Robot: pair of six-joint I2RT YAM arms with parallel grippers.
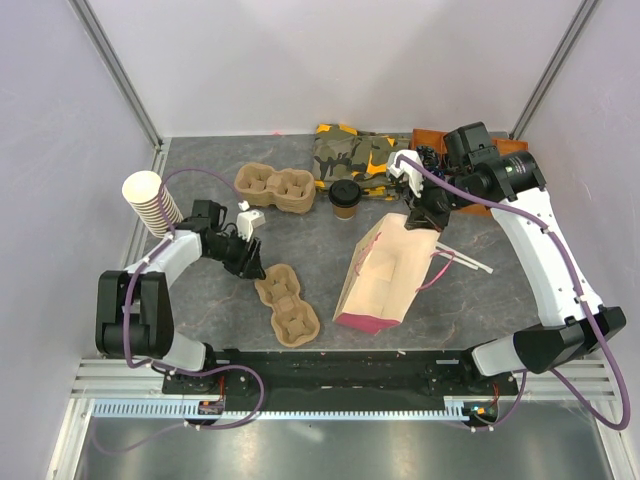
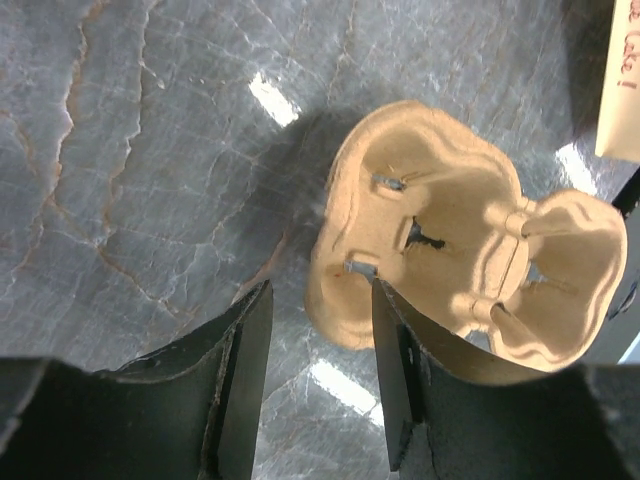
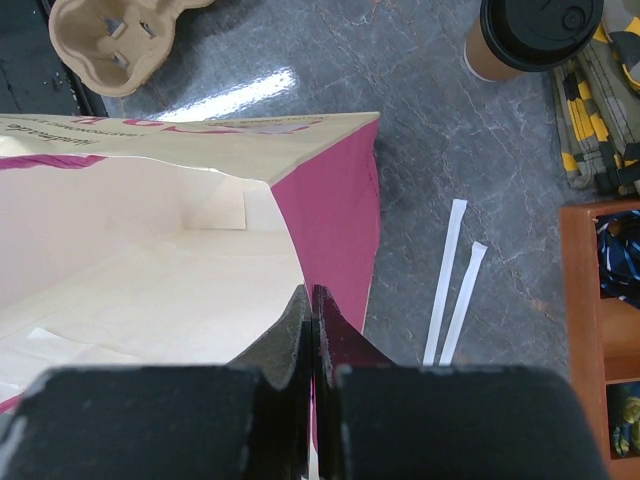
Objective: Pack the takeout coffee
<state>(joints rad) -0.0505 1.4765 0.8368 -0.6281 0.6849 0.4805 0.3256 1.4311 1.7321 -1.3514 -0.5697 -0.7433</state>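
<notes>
Pulp carriers (image 1: pixel 287 306), two; one lidded coffee (image 1: pixel 345 197); left jaws part-open, empty; right jaws pinch one bag (image 1: pixel 385 275).

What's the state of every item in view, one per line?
takeout coffee: upright, lid on, not yet packed.
right gripper: shut on paper bag rim.
paper bag: mouth open.
left gripper: open, empty.
near cup carrier: empty.
far cup carrier: empty.
straws: wrapped.

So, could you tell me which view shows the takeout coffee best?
The top external view: the takeout coffee stands whole and upright, lid on. The right wrist view shows it closer but cropped at the top edge; the left wrist view misses it.
</notes>
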